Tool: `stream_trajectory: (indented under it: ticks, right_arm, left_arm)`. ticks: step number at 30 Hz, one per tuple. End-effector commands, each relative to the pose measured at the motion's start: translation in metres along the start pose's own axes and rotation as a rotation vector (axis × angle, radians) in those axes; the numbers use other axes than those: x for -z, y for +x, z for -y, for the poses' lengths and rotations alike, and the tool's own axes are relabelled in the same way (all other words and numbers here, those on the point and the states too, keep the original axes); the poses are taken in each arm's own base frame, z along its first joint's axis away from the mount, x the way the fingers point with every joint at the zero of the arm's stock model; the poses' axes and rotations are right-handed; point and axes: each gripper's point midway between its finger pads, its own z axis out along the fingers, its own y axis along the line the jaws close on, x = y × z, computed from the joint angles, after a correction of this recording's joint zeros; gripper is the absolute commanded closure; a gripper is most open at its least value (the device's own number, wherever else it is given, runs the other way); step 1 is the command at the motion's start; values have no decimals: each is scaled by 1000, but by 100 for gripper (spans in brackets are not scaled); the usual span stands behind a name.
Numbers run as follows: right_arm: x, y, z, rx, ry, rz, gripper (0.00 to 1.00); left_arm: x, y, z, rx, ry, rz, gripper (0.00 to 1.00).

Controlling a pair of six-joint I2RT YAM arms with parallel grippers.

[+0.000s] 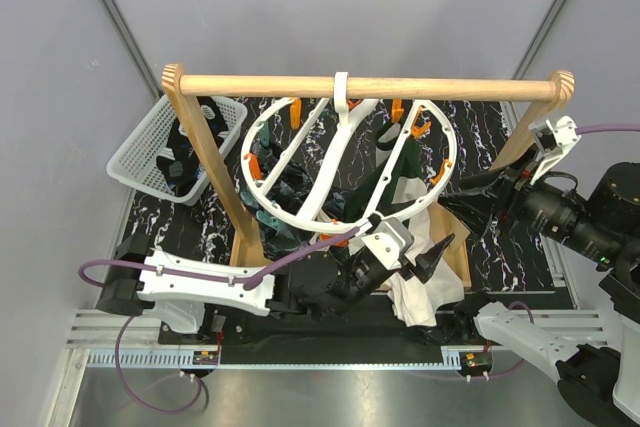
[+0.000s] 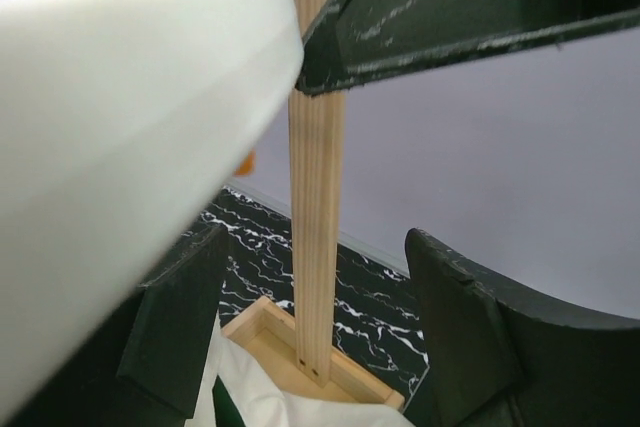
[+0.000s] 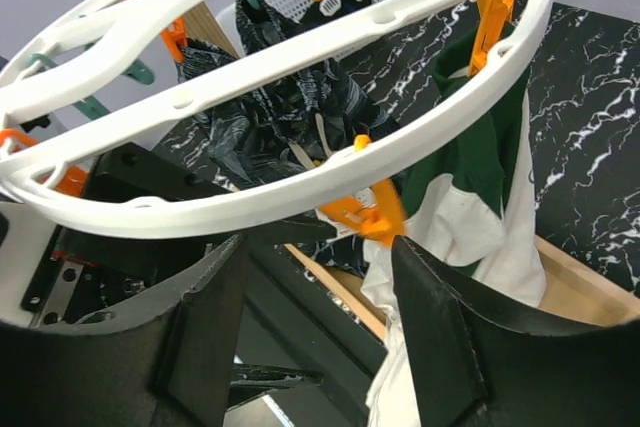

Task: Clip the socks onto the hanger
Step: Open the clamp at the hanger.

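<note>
Under the pale wooden rail [image 1: 365, 85], the round white plastic ring hanger with orange pegs [image 1: 333, 172] hangs tilted from its hook. We see a mottled teal-grey sock [image 3: 265, 122] hanging beneath it. Other dark socks [image 1: 185, 162] lie in the white mesh basket [image 1: 135, 152]. Our left gripper [image 1: 432, 257] is spread and empty beside the white cloth [image 1: 412, 297]. Our right gripper [image 3: 318, 257] gapes empty just below an orange peg [image 3: 365, 212].
</note>
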Motion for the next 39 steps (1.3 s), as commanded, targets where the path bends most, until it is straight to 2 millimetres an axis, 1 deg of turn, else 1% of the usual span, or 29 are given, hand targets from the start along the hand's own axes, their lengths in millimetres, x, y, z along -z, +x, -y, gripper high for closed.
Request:
stream_trajectory:
  ticks: [1, 3, 5, 6, 9, 14, 15, 18, 23, 26, 29, 31, 33, 38, 39]
  right_arm:
    - [-9, 0, 13, 71, 39, -6, 34]
    - [-14, 0, 26, 131, 91, -1, 32]
    - [-18, -2, 34, 170, 120, 12, 32]
    - [-17, -3, 34, 183, 123, 24, 32]
    - [-18, -7, 31, 239, 95, 57, 33]
    - [-25, 0, 15, 287, -22, 46, 34]
    - [-23, 0, 15, 290, -24, 58, 33]
    - [-27, 1, 21, 301, 3, 60, 32]
    - [-33, 0, 23, 297, 5, 62, 32]
    - [-34, -4, 19, 291, -12, 76, 33]
    - [-41, -3, 21, 279, -10, 60, 34]
    - [-43, -1, 20, 275, -17, 54, 35]
    - [-45, 0, 21, 269, -14, 50, 39]
    - [-47, 1, 25, 266, 0, 57, 42]
    - [-47, 0, 26, 265, 6, 62, 44]
  left_arm:
    - [-8, -36, -19, 81, -108, 131, 25]
    - [-8, -34, -18, 90, -106, 124, 25]
    - [-8, -34, -15, 82, -88, 120, 25]
    - [-8, -34, -13, 83, -78, 117, 25]
    - [-9, -35, -11, 69, -67, 109, 25]
    - [-9, -33, -9, 62, -54, 102, 25]
    - [-9, -32, -10, 65, -53, 101, 25]
    - [-9, -34, -8, 73, -46, 104, 25]
    - [-10, -36, -7, 88, -33, 104, 25]
    - [-10, -35, -7, 90, -31, 100, 25]
    - [-11, -35, -7, 94, -32, 101, 25]
    - [-12, -37, -8, 98, -32, 103, 25]
    - [-11, -36, -9, 103, -31, 102, 25]
    - [-12, -35, -9, 116, -24, 101, 25]
    - [-12, -35, -9, 118, -24, 102, 25]
